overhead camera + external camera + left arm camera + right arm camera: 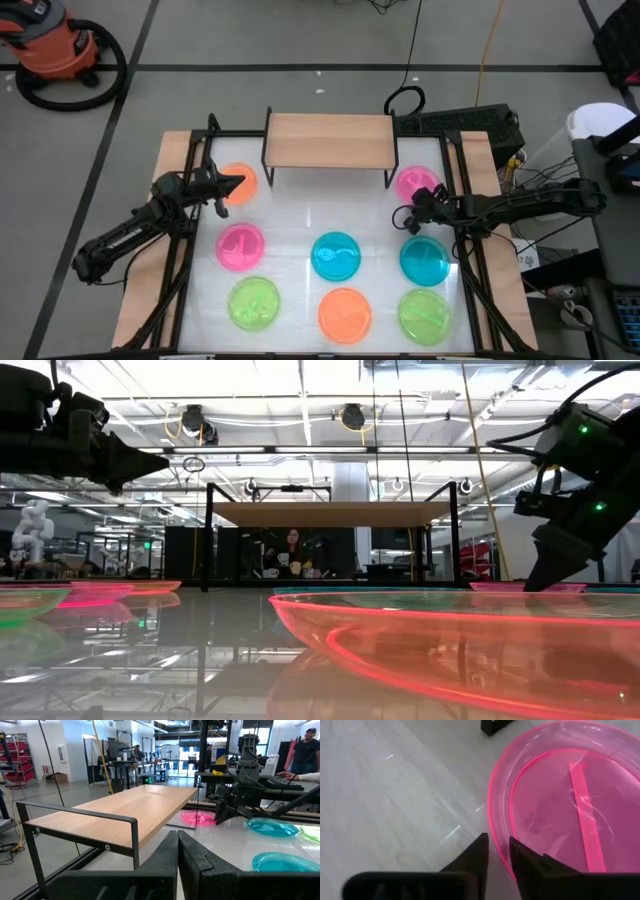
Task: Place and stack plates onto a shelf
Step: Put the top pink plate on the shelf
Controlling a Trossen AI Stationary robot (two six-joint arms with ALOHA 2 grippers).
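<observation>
The light-wood shelf (pixel 330 140) stands bare on black legs at the table's far middle. Eight plates lie flat on the white table: an orange one (pixel 248 172) and a pink one (pixel 418 183) flank the shelf, and pink, two blue, two green and another orange sit nearer. My left gripper (pixel 236 184) hovers shut over the far orange plate, raised high (pixel 165 468) and facing the shelf (pixel 120 812). My right gripper (pixel 405 217) is down at the near-left edge of the far pink plate (pixel 560 810), closing on its rim. My right gripper (pixel 498 840) straddles the rim (pixel 492 820) of the far pink plate on the plate's near-left side, with one finger inside the dish and one outside. The fingers point steeply down from above. The plate lies flat on the table.
Black frame rails run along the table's left and right sides (pixel 190 230). The near orange plate (pixel 450 640) fills the low view's foreground. Bare table lies in front of the shelf between the two arms. People show in the room beyond.
</observation>
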